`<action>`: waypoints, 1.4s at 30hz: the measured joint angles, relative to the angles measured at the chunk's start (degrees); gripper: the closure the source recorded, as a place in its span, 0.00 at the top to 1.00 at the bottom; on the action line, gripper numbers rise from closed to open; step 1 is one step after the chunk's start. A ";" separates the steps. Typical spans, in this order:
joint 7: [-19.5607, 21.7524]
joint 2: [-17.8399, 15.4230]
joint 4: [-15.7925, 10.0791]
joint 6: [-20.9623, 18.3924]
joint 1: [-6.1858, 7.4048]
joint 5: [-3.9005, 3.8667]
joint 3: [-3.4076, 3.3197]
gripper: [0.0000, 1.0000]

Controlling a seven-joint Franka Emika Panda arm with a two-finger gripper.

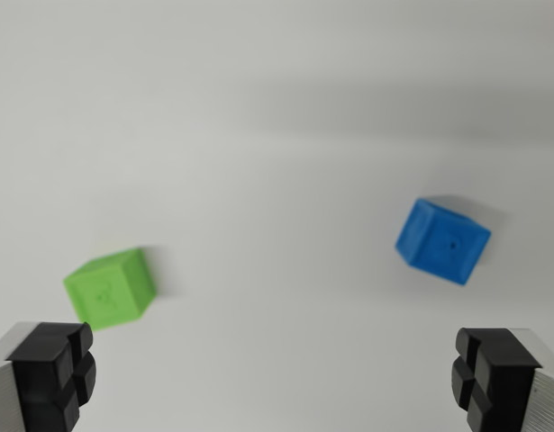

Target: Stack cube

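Note:
A green cube [111,288] lies on the white surface at the wrist view's left, just above my left fingertip [53,373]. A blue cube [442,240] rests at the wrist view's right, tilted on its base, a little above my right fingertip [493,378]. My gripper [273,378] is open wide, with only bare surface between its black pads. Both cubes sit apart from each other and from the fingers. The picture is slightly blurred.
The white table surface [277,135] fills the whole view, with a soft shadow band across the upper part. Nothing else shows.

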 joint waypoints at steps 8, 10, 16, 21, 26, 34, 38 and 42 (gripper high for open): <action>0.03 -0.07 -1.50 1.23 0.52 0.00 0.11 1.00; 0.03 -0.11 -1.95 1.63 0.68 -0.01 0.14 1.00; 0.09 -0.32 -3.51 2.84 1.20 -0.03 0.26 1.00; 0.17 -0.43 -5.06 4.15 1.66 -0.07 0.48 1.00; 0.26 -0.46 -6.39 5.30 2.13 -0.12 0.65 1.00; 0.50 -0.49 -9.20 7.75 3.12 -0.30 1.06 1.00; 0.67 -0.47 -10.46 8.89 3.63 -0.39 1.22 1.00; 0.88 -0.41 -11.82 10.20 4.20 -0.53 1.43 1.00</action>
